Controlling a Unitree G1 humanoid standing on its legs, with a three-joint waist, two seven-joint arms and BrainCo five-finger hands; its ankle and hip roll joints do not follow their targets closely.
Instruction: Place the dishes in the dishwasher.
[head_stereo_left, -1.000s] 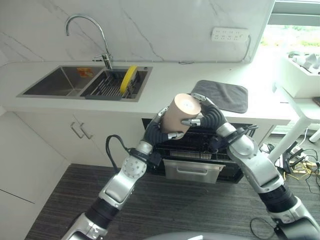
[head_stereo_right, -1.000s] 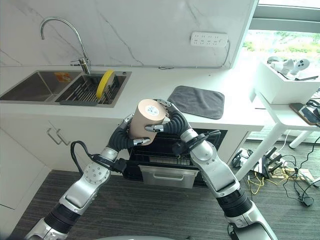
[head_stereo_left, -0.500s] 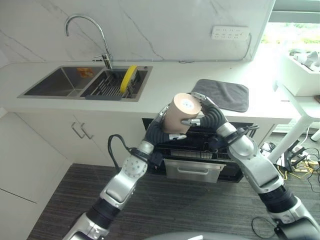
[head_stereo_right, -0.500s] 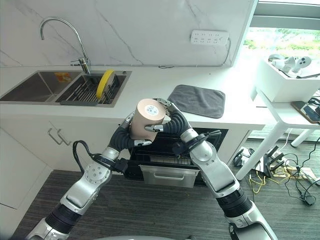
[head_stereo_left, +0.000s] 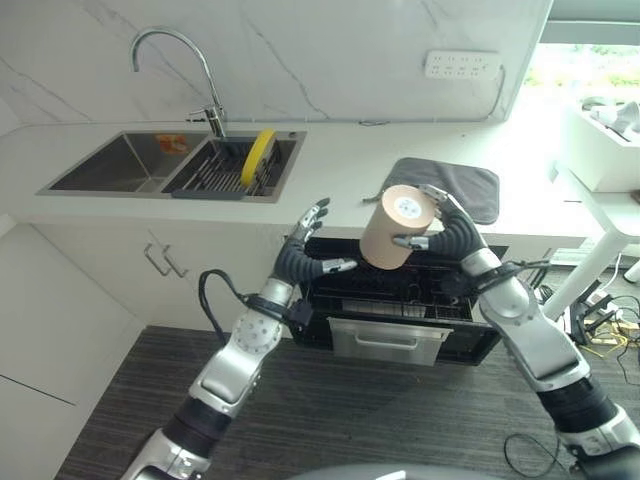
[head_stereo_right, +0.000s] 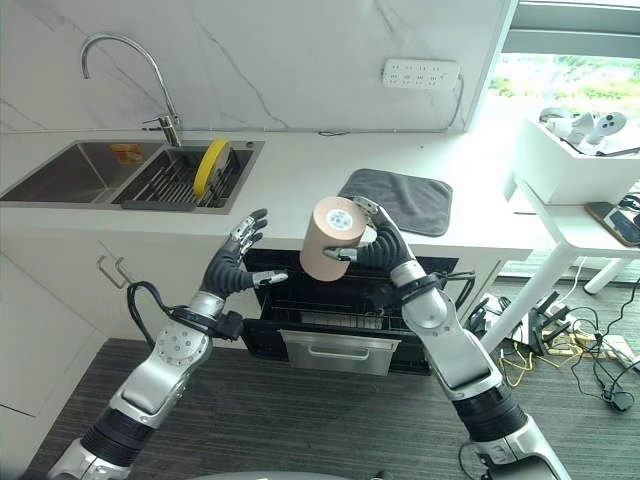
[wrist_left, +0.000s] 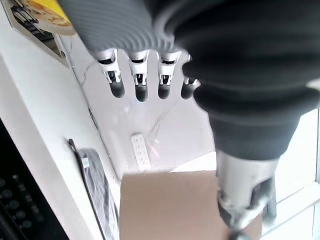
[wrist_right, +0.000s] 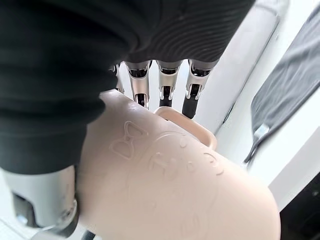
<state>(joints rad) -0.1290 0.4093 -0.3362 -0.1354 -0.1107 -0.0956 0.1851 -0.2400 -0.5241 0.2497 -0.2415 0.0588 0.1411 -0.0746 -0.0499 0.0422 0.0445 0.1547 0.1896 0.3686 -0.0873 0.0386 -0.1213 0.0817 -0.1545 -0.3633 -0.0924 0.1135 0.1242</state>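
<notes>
Held item: a tall beige plastic mug (head_stereo_left: 395, 227) with embossed sides, base turned toward the head camera, held in the air above the open dishwasher.
Right hand: the right hand (head_stereo_right: 385, 246) grips the mug, fingers (wrist_right: 163, 87) curled round its far side at the handle and thumb on the near side.
Left hand: the left hand (head_stereo_left: 303, 252) hovers just beside the mug, apart from it, with fingers (wrist_left: 141, 78) spread and straight, holding nothing.
Dishwasher: a dark built-in dishwasher (head_stereo_left: 400, 330) under the white tabletop (head_stereo_left: 340, 165), its black wire rack (head_stereo_right: 330, 308) pulled out below the mug; whether anything already sits in the rack cannot be told.
Sink: a steel double sink (head_stereo_left: 170, 165) on the robot's left, with a round yellow plate (head_stereo_left: 260, 157) standing on edge in a dark drying rack inside the nearer basin.
Other item: a grey folded cloth mat (head_stereo_right: 398, 201) lies flat on the tabletop behind the mug.
Progress: judged early to middle; the mug is in hand but not yet lowered into the wire rack.
Remaining: set the mug in the rack, then fetch the yellow plate, which is well apart from the dishwasher.
</notes>
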